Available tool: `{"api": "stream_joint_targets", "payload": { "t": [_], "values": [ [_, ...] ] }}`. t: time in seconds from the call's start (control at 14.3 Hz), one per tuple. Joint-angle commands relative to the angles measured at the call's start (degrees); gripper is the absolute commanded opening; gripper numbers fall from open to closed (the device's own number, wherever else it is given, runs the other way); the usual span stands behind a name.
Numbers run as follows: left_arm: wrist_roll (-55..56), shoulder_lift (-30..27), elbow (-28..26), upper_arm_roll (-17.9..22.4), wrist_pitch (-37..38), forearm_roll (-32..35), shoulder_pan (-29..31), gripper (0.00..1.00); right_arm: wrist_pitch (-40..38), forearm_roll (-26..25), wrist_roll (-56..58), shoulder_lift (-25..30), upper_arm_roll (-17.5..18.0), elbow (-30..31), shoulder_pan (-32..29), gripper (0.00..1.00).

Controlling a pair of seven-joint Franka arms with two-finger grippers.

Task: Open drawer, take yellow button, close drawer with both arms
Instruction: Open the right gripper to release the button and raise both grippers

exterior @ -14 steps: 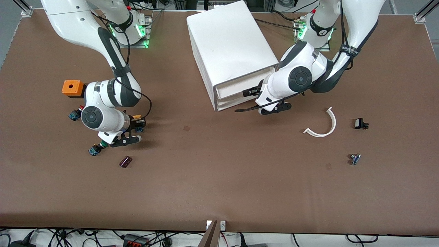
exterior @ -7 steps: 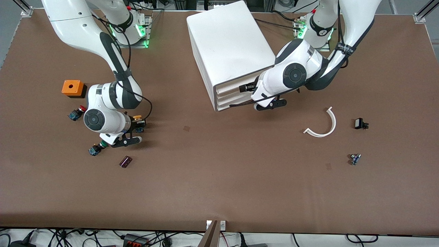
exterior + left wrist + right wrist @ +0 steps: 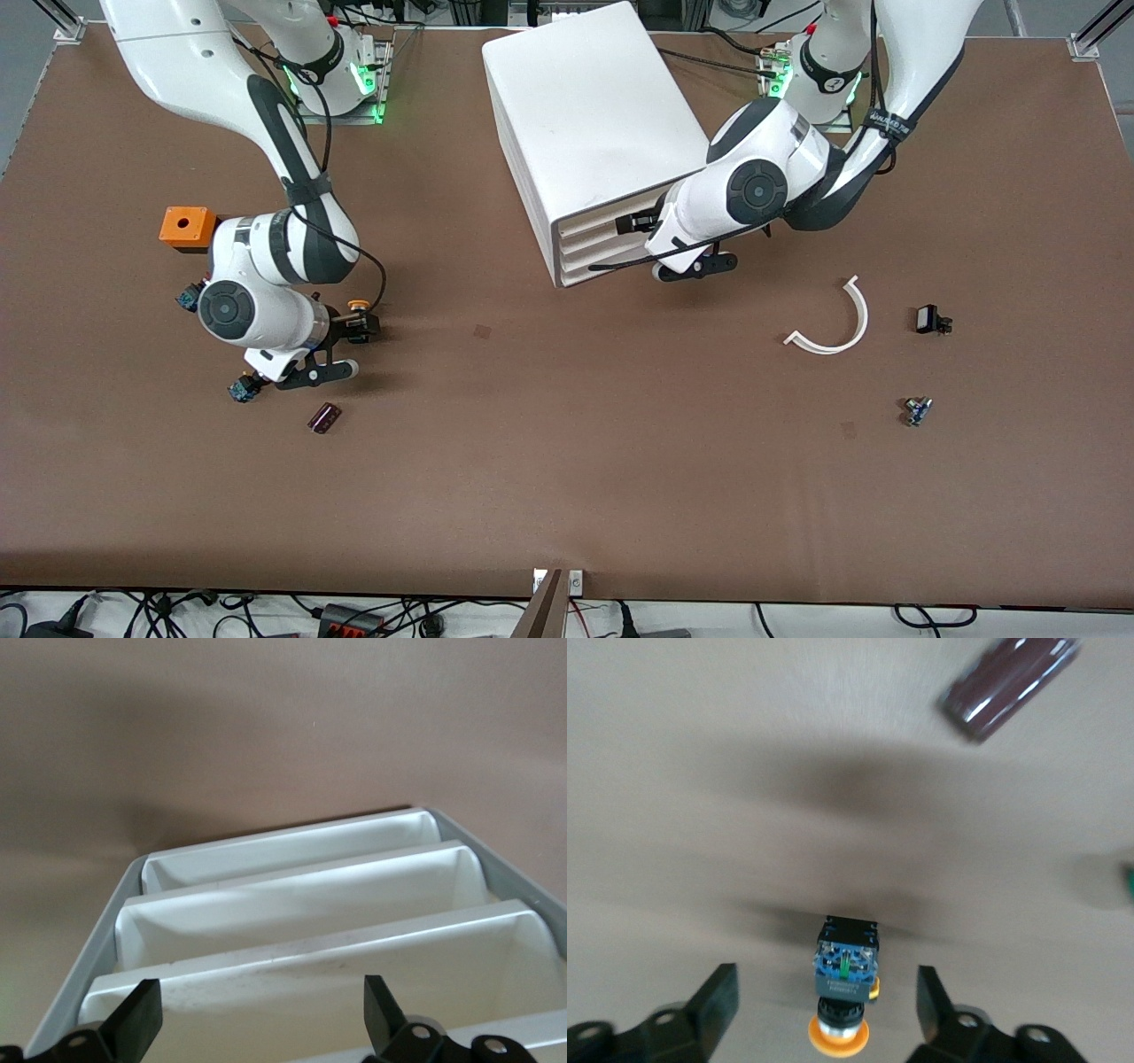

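The button (image 3: 358, 308), with a yellow-orange cap and a dark blue body, lies on its side on the table toward the right arm's end. My right gripper (image 3: 353, 330) is low at it and open. In the right wrist view the button (image 3: 844, 979) lies between the fingers (image 3: 718, 1001), apart from both. The drawer (image 3: 595, 223), topmost front of the white cabinet (image 3: 585, 115), sits level with the fronts below it. My left gripper (image 3: 640, 221) is at that front, open. The left wrist view shows its fingertips (image 3: 142, 1014) spread wide over the stacked fronts (image 3: 301, 904) with nothing held.
Around the right arm lie an orange box (image 3: 188, 227), a button partly hidden by the wrist (image 3: 188, 297), a green-capped button (image 3: 244, 388) and a dark maroon piece (image 3: 324, 417). Toward the left arm's end lie a white curved strip (image 3: 837, 323) and two small dark parts (image 3: 930, 320).
My right gripper opened and let the button go on the table. My left arm pushed the projecting top drawer back in until level with the other fronts.
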State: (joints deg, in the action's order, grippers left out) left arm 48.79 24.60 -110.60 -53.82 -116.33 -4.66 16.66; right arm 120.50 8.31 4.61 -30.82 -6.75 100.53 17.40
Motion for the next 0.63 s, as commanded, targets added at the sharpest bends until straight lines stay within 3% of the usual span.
{"api": "stream_joint_targets", "payload": {
  "t": [0.0, 0.28, 0.56],
  "values": [
    [-2.1, -2.3, 3.6, -0.7, 3.5, 0.7, 4.5, 1.0, -11.1, 0.7, 0.0, 0.8, -2.9, -10.1, 0.0, 1.0],
    [-9.9, -1.2, 12.2, -0.1, 10.1, 7.9, 9.2, 1.0, -22.9, 1.0, 0.0, 2.1, -7.3, -22.0, -0.1, 1.0],
    [-25.5, -1.4, 18.4, -0.1, 17.2, 18.3, 12.5, 1.0, -28.6, 1.1, -0.7, 6.6, -10.9, -23.0, -0.2, 1.0]
  ]
}}
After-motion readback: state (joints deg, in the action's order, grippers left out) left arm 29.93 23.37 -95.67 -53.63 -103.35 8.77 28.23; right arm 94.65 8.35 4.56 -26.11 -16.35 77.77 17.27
